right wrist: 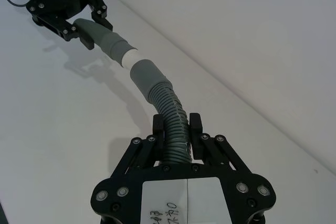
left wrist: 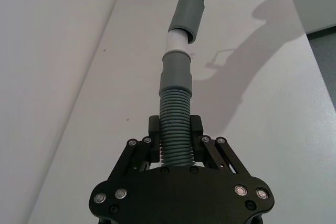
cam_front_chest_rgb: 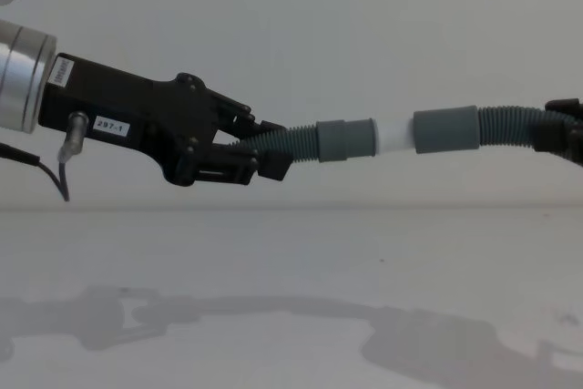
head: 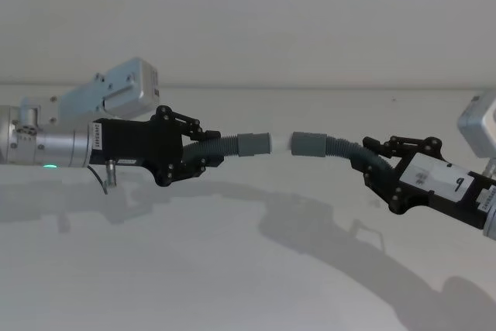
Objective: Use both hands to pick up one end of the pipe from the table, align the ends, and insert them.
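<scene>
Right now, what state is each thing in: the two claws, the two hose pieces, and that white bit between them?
left gripper: shut on left hose piece, held in the air.
right gripper: shut on right hose piece, held in the air.
white stub: sticking out of the left cuff, its tip at the right cuff's mouth, not pushed home.

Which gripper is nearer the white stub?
Left. The white stub juts from the cuff of the hose piece the left gripper holds; the right gripper holds the other piece, whose cuff meets the stub.
</scene>
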{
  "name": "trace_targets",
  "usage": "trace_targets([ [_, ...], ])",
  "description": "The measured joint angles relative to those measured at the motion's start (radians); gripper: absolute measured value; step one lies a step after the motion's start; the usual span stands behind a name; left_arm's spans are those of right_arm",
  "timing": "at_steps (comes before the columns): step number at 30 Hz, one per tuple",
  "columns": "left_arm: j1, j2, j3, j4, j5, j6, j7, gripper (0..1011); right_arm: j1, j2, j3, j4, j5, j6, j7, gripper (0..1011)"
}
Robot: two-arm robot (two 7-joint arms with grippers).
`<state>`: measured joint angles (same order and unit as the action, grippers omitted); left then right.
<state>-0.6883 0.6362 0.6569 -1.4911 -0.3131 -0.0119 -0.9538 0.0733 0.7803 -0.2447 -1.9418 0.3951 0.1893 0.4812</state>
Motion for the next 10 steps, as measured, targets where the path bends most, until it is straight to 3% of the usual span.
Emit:
trace_targets([
  [10, 0.0, 0.0, 0.0, 0.0, 0.0, 0.0, 0.0, 325, -0.001, -0.001, 0.001, 0.001, -0.001, 0.0, -0.001, 274],
])
